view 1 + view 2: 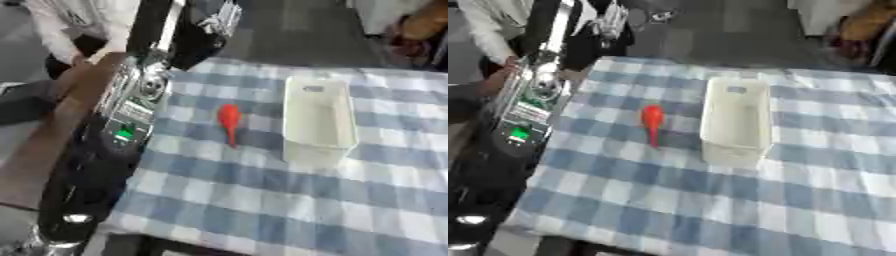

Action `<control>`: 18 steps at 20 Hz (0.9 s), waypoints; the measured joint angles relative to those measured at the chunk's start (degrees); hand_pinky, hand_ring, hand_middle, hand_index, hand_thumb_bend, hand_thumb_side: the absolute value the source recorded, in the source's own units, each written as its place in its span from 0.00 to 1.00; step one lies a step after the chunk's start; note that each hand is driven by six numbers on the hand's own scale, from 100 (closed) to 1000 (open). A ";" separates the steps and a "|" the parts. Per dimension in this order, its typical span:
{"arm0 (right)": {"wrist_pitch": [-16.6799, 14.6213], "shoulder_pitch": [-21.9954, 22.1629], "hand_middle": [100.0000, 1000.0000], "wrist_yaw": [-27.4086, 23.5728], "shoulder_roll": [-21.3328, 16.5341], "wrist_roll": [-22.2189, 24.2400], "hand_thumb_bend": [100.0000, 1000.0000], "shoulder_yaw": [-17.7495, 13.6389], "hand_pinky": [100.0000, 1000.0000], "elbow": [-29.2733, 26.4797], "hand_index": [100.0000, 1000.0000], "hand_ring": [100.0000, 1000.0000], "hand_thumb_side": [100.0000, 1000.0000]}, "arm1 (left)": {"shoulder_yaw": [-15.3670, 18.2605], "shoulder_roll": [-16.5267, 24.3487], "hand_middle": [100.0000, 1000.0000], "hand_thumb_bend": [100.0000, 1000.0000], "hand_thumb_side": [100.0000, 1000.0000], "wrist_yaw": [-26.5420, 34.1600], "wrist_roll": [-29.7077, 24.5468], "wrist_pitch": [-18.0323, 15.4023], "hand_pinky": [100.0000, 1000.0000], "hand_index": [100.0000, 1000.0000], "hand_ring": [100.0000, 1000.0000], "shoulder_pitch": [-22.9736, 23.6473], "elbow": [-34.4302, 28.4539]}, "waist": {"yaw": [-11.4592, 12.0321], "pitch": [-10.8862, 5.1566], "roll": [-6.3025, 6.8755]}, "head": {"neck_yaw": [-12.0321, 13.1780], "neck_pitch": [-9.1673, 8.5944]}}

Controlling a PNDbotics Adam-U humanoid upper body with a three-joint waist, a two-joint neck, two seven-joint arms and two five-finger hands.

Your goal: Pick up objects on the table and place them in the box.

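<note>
Counter (pixel 710 210): covered w/ blue-and-white checked cloth (pixel 262 200), lies askew in view, cloth edge running along left side.
Floor (pixel 289 30): dark grey, beyond far edge of counter.
Brown surface (pixel 35 150): left of counter, partly hidden, kind unclear.
Top right corner: orange-brown and dark red shapes (pixel 420 30), blurred, can't make out; pale upright panel (pixel 824 15) just beside them.

Red spoon (pixel 229 121), white box (pixel 318 117), blue-and-white checked tablecloth (pixel 262 200).
</note>
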 measured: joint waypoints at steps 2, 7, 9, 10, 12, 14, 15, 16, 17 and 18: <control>1.26 0.06 0.50 1.27 0.00 -0.30 0.00 0.02 0.36 0.00 0.66 0.37 0.87 | 0.03 0.00 0.82 0.16 0.91 0.00 -0.31 0.01 0.68 0.83 0.61 0.00 0.01 | 0.09 -0.04 0.00 | 0.06 0.00; 3.51 0.47 0.51 3.34 0.00 -0.35 0.00 0.01 0.37 0.00 0.67 0.38 0.85 | 0.36 0.00 0.82 0.16 0.91 0.00 -0.88 0.03 0.68 0.83 0.61 -0.01 0.01 | 0.09 -0.09 0.00 | 0.05 -0.02; 4.45 0.48 0.53 4.31 0.00 -0.24 0.00 0.00 0.39 0.00 0.68 0.39 0.85 | 0.36 0.00 0.82 0.16 0.91 0.00 -1.05 0.04 0.68 0.83 0.61 -0.01 0.01 | 0.09 -0.09 0.00 | -0.01 -0.02; 4.94 0.48 0.53 4.87 0.00 -0.07 0.00 0.00 0.39 0.00 0.69 0.40 0.85 | 0.36 0.00 0.82 0.16 0.91 0.00 -1.11 0.04 0.68 0.83 0.61 -0.01 0.01 | 0.09 -0.09 0.00 | -0.10 -0.01; 6.11 0.50 0.55 6.21 0.00 0.66 0.00 0.00 0.41 0.00 0.70 0.41 0.85 | 0.36 0.00 0.82 0.16 0.92 0.04 -1.37 -0.09 0.69 0.83 0.62 -0.01 0.01 | 0.09 -0.09 0.00 | -0.70 -0.01; 7.36 0.50 0.55 7.62 0.00 1.74 0.00 0.00 0.41 0.00 0.70 0.41 0.84 | 0.35 0.00 0.83 0.14 0.93 0.14 -2.33 -0.80 0.69 0.85 0.62 -0.01 0.04 | 0.08 -0.09 0.00 | -1.47 -0.01; 7.81 0.50 0.55 8.21 0.00 2.18 0.00 -0.01 0.41 0.00 0.70 0.41 0.84 | 0.35 0.00 0.83 0.14 0.94 0.26 -3.31 -1.33 0.70 0.85 0.63 -0.03 0.10 | 0.07 -0.06 0.00 | -1.92 -0.01; 8.17 0.50 0.55 8.71 0.00 2.53 0.00 -0.02 0.41 0.00 0.70 0.41 0.84 | 0.35 0.06 0.83 0.14 0.94 0.47 -4.60 -1.98 0.69 0.85 0.63 -0.14 0.31 | 0.05 -0.02 0.00 | -2.39 0.00; 8.47 0.50 0.55 9.09 0.01 2.77 0.00 -0.03 0.41 0.00 0.70 0.41 0.84 | 0.34 0.24 0.84 0.06 0.96 0.68 -6.13 -2.71 0.72 0.85 0.64 -0.52 0.66 | 0.03 -0.01 0.00 | -2.72 0.00; 8.75 0.50 0.55 9.39 0.01 2.96 0.00 -0.04 0.41 0.00 0.70 0.41 0.83 | 0.31 1.01 0.84 0.12 0.96 0.91 -8.04 -3.56 0.73 0.86 0.65 -1.10 1.19 | -0.07 -0.01 0.02 | -3.04 0.00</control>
